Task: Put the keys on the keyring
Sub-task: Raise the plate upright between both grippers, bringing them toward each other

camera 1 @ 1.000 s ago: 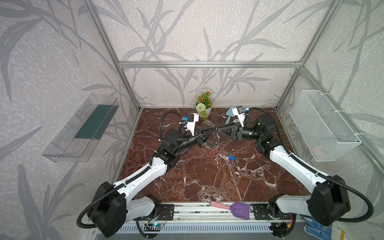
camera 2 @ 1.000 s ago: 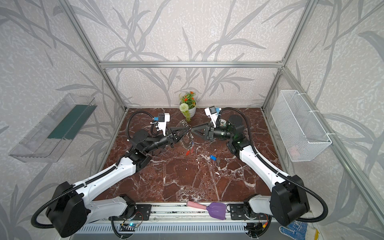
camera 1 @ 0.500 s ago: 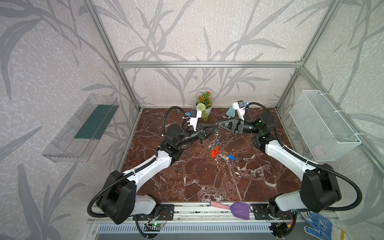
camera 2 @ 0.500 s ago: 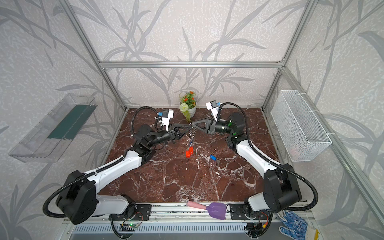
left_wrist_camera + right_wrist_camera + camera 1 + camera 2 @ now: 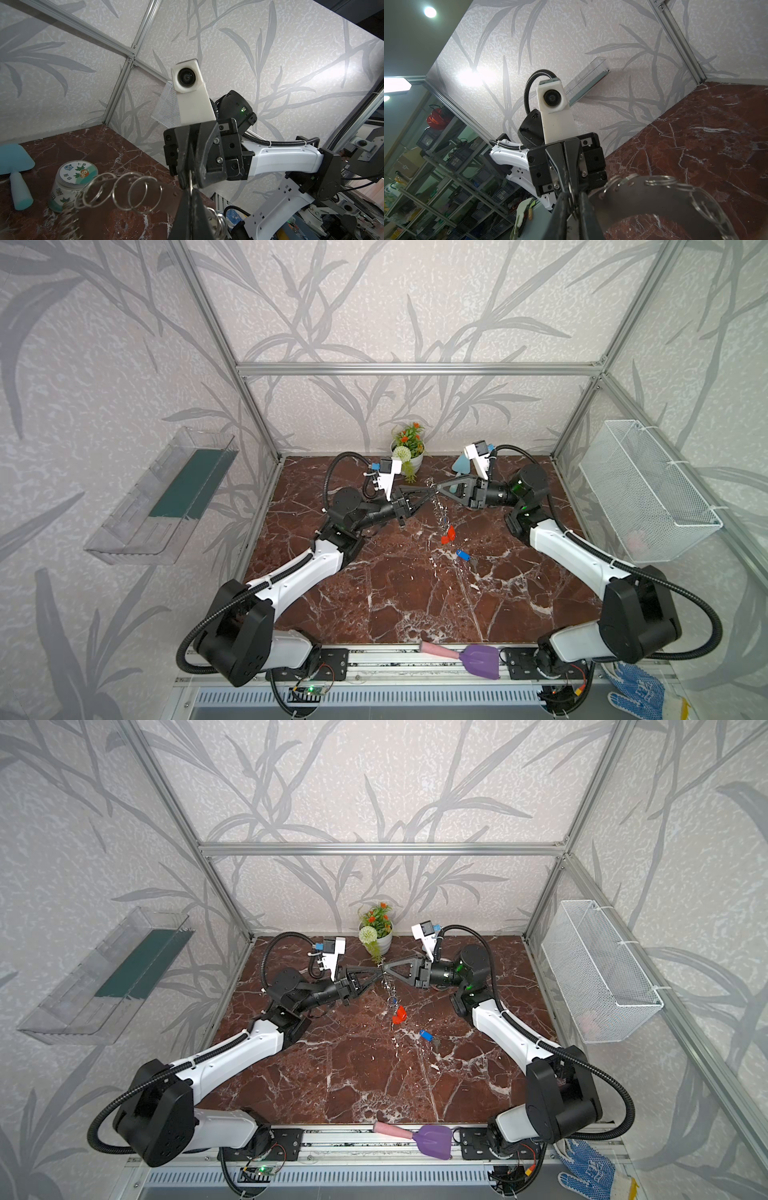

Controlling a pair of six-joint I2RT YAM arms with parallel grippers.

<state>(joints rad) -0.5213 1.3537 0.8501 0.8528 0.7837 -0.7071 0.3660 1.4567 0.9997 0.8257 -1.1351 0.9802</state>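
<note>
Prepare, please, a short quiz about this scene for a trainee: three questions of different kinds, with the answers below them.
1. True or false: the keyring lies flat on the table.
2. The loose key on the table is: A blue; B green; C yellow.
3. Which thing is at the keyring's lower end?

Key
1. False: the left gripper and the right gripper hold it up between them.
2. A.
3. The orange-red key.
</note>
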